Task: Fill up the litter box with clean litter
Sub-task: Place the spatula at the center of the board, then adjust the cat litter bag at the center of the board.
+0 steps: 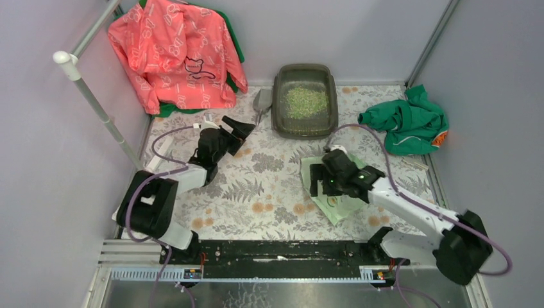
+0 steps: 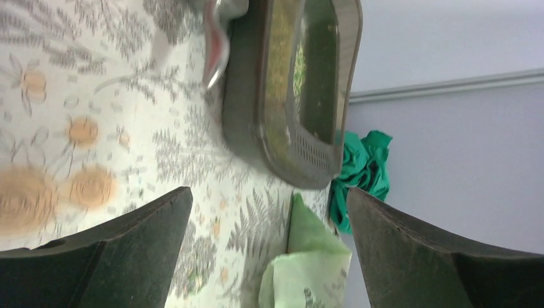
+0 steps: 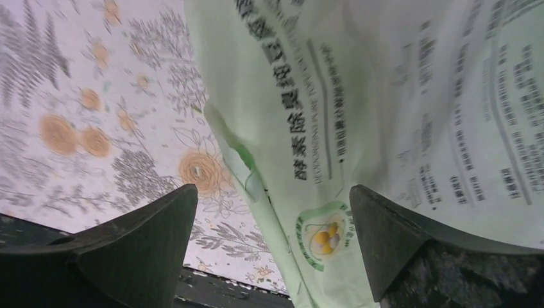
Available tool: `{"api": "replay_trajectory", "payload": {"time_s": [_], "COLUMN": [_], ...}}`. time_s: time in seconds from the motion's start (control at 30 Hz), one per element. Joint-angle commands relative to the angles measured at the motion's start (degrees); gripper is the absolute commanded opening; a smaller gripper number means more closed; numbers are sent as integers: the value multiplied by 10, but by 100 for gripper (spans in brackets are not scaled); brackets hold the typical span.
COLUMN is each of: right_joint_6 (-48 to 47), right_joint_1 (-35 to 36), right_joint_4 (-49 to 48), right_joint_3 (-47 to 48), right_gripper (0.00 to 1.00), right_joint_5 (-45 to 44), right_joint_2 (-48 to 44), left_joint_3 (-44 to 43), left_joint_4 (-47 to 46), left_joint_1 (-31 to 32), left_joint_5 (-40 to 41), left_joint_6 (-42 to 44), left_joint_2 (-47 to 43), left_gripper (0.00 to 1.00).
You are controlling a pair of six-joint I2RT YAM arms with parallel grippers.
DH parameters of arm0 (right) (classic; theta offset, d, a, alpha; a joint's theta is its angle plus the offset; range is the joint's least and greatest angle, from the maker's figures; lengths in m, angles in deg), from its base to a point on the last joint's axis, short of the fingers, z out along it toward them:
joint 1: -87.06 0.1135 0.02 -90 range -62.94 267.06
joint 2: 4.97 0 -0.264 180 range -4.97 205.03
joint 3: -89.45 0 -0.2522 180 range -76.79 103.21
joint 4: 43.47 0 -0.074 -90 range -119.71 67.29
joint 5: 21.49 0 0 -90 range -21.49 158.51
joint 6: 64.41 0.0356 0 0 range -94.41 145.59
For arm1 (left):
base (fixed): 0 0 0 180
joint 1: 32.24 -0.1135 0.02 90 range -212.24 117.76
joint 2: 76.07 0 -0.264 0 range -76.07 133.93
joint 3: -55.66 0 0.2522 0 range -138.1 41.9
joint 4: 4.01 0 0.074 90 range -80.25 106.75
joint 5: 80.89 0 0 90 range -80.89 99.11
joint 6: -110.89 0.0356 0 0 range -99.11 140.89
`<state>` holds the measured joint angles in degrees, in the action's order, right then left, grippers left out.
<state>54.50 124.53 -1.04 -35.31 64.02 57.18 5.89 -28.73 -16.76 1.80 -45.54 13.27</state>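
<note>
Your left tool (image 1: 242, 130) and right tool (image 1: 316, 179) stand spread; at 12 o'clock the dark grey-olive plastic litter box (image 1: 277, 110) holds, seemingly, pale green litter granules (image 1: 306, 101).

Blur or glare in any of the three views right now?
Top external: sharp, evenly lit, litter box crisp. Left wrist: smeared, tablecloth flowers soft, litter box streaky. Right wrist: bag print legible, tablecloth behind it blurred.
</note>
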Motion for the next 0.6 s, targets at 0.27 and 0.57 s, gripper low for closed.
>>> {"api": "replay_trajectory", "payload": {"time_s": [0.27, 0.57], "right_joint_6": [134, 316], "right_joint_1": [281, 395], "right_joint_4": [130, 377], "right_joint_3": [92, 223], "right_gripper": [89, 86], "right_joint_5": [-369, -546], "right_joint_2": [155, 395], "left_joint_3": [136, 162], "left_joint_4": [110, 151], "left_joint_1": [32, 31], "left_joint_5": [9, 10], "left_joint_6": [64, 79], "left_joint_2": [-195, -263], "left_gripper": [99, 99]}}
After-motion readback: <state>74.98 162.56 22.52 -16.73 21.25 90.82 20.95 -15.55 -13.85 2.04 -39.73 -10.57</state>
